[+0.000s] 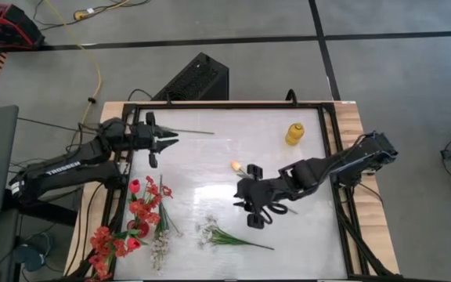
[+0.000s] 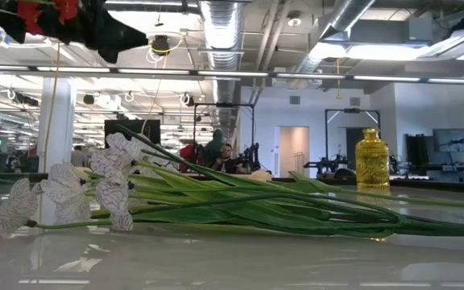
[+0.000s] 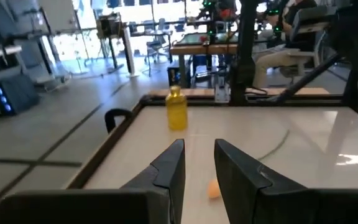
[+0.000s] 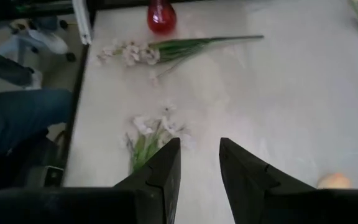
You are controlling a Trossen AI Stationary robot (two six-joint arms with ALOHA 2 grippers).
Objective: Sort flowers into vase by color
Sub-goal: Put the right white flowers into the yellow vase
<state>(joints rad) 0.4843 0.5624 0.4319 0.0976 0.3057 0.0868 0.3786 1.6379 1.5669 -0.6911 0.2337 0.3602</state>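
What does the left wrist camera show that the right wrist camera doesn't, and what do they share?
Only the left wrist view shows the yellow vase standing on the table, with chairs and desks in the room beyond. Only the right wrist view shows the red vase and two sprays of white flowers, one beside that vase, one nearer the right gripper. Both show a pair of dark fingers with a gap between them, the pale tabletop, and the peach tulip low in frame.
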